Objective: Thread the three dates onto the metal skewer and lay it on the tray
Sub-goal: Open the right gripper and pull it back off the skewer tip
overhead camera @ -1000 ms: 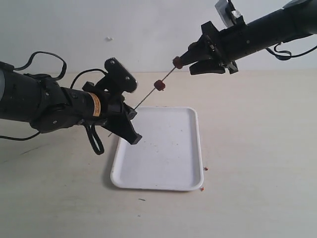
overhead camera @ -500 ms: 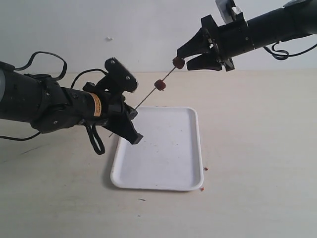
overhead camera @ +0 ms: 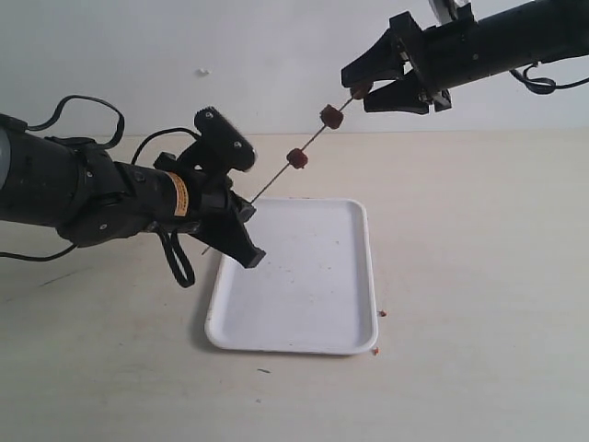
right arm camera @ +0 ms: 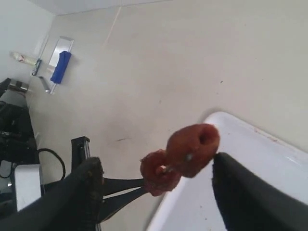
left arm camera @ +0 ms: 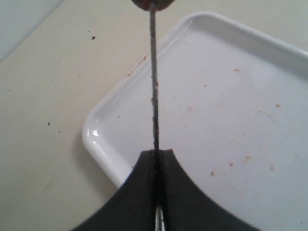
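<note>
The left gripper point(left arm camera: 156, 153) has its fingers pressed together on the lower part of the metal skewer point(overhead camera: 271, 181). It holds the rod slanted up and to the right, above the far left corner of the tray point(overhead camera: 276, 343).

All of the three dates point(overhead camera: 331, 116) are on the rod. The lowest date point(overhead camera: 296, 157) and the middle date point(overhead camera: 331, 116) sit apart along it, and the top date point(overhead camera: 361, 90) is right at the tip.

The right gripper point(overhead camera: 354, 91) has its fingers spread to either side of that top date. In the right wrist view one finger point(right arm camera: 240, 192) lies just beside the date, while the other is well clear.

The step in hand looks like seating this last date. It would go best if the date is pushed straight along the rod's own line while the left grip stays firm, so the thin rod neither bends nor swivels. Left at the tip, the date could slip off when the skewer tilts toward the tray.
</note>
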`<action>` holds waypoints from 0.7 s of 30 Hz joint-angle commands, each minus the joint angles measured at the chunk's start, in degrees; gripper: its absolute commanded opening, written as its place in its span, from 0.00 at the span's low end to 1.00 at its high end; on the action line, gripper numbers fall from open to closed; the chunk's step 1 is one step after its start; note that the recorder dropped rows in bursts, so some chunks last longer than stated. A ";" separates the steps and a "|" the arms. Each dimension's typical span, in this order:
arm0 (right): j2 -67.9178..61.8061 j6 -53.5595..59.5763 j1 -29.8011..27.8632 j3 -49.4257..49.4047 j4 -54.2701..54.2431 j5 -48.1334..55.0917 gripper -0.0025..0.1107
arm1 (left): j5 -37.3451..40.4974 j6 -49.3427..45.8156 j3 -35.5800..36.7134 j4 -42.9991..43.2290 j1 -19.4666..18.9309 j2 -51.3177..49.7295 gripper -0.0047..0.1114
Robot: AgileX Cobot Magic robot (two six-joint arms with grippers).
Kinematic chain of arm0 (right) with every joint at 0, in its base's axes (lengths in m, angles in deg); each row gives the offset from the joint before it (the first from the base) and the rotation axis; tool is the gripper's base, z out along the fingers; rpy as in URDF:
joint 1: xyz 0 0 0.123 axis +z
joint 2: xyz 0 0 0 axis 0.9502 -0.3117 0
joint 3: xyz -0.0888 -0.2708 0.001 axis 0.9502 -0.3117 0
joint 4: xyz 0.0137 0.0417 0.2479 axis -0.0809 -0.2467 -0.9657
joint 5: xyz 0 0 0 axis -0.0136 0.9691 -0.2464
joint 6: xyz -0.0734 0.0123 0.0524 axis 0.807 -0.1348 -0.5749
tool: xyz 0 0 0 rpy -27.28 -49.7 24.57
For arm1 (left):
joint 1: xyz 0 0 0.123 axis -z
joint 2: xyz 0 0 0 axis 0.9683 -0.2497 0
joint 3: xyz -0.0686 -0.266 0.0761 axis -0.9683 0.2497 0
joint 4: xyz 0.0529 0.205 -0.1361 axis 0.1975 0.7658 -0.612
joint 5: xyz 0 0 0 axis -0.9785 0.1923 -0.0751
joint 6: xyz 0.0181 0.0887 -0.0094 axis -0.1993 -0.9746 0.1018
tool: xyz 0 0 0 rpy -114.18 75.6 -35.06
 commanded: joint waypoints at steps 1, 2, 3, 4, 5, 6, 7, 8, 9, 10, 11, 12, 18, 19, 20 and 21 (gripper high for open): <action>0.47 1.27 -0.20 0.24 -0.29 -2.45 0.58 | -0.44 0.53 -0.38 -0.47 -0.02 0.27 0.04; 0.47 1.27 -0.20 0.24 -0.29 -2.55 0.58 | -0.44 0.53 -0.38 -0.47 -0.02 0.27 0.04; 0.47 1.27 -0.20 0.24 -0.29 -2.68 0.58 | -0.44 0.53 -0.38 -0.47 -0.02 0.27 0.04; 0.47 1.27 -0.20 0.24 -0.29 -2.78 0.57 | -0.44 0.53 -0.38 -0.47 -0.02 0.27 0.04; 0.47 1.27 -0.20 0.24 -0.29 -2.87 0.56 | -0.44 0.53 -0.38 -0.47 -0.02 0.27 0.04; 0.47 1.27 -0.20 0.24 -0.29 -3.07 0.55 | -0.45 0.64 -0.38 -0.47 -0.02 0.27 0.04; 0.47 1.27 -0.20 0.24 -0.29 -3.16 0.54 | -0.45 0.64 -0.38 -0.47 -0.02 0.27 0.04; 0.47 1.27 -0.20 0.24 -0.29 -3.25 0.53 | -0.45 0.64 -0.38 -0.47 -0.02 0.27 0.04; 0.47 1.27 -0.20 0.24 -0.29 -3.37 0.52 | -0.45 0.64 -0.38 -0.47 -0.02 0.27 0.04; 0.47 1.27 -0.20 0.24 -0.29 -3.56 0.51 | -0.45 0.87 -0.38 -0.47 -0.02 0.27 0.04; 0.36 1.27 -0.20 0.24 -0.29 -3.69 0.50 | -0.55 0.87 -0.38 -0.47 -0.02 0.27 0.04; 0.36 1.27 -0.20 0.24 -0.29 -3.95 0.49 | -0.56 1.13 -0.38 -0.47 -0.02 0.27 0.04; 0.36 1.27 -0.20 0.24 -0.88 -5.16 0.46 | -0.56 1.48 -0.38 -0.47 -0.02 0.27 0.04; 0.36 1.27 -0.20 0.24 -0.88 -5.45 0.46 | -0.56 2.00 -0.38 -0.47 -0.02 0.27 0.04; 0.36 1.27 -0.20 0.24 -0.88 -5.88 0.46 | -0.56 2.37 -0.38 -0.47 -0.02 0.27 0.04; 0.36 1.27 -0.20 0.24 -0.77 -6.50 0.46 | -0.66 2.37 -0.38 -0.47 -0.02 0.27 0.04</action>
